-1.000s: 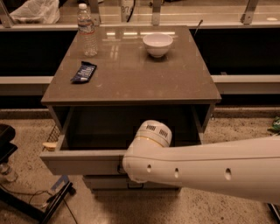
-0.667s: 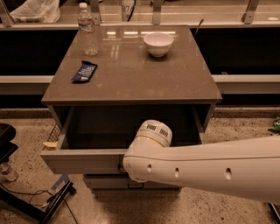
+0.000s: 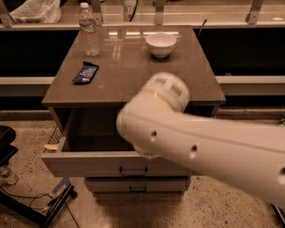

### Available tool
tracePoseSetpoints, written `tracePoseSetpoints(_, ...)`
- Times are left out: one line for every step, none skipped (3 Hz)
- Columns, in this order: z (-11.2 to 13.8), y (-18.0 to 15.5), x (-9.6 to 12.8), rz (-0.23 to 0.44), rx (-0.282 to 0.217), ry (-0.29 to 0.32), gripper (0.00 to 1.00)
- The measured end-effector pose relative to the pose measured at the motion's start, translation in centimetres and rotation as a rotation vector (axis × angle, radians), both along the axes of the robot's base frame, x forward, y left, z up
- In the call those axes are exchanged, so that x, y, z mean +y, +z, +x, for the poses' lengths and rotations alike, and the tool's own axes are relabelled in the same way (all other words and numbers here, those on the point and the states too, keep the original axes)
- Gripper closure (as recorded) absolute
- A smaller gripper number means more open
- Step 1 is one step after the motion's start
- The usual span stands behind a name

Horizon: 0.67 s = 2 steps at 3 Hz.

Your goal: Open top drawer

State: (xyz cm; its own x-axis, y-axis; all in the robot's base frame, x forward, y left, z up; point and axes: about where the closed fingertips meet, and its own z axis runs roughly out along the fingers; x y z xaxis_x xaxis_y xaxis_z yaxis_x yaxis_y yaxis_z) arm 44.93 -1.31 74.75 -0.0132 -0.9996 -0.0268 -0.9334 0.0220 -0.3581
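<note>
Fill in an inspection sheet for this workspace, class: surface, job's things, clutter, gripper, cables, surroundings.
Surface: brown cabinet top, carrying three items.
Job's things: top drawer pulled well out; lower drawer shut.
Clutter: water bottle, white bowl, dark snack packet.
Gripper: not in view; the white arm crosses in front of the drawer.
Cables: black cable on the floor, lower left.
Surroundings: speckled floor; plastic bag at the back.

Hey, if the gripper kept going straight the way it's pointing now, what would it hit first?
Cannot say for sure: the gripper is hidden behind the arm, which ends over the open top drawer. If it points down, probably that drawer's floor.
</note>
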Motion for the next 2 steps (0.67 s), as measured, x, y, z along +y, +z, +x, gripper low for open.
tracePoseSetpoints(3.06,11.36,-1.35,-0.071,-0.060,0.023,1.00)
tracePoseSetpoints(3.04,10.93,-1.28,-0.070,-0.060,0.027,1.00)
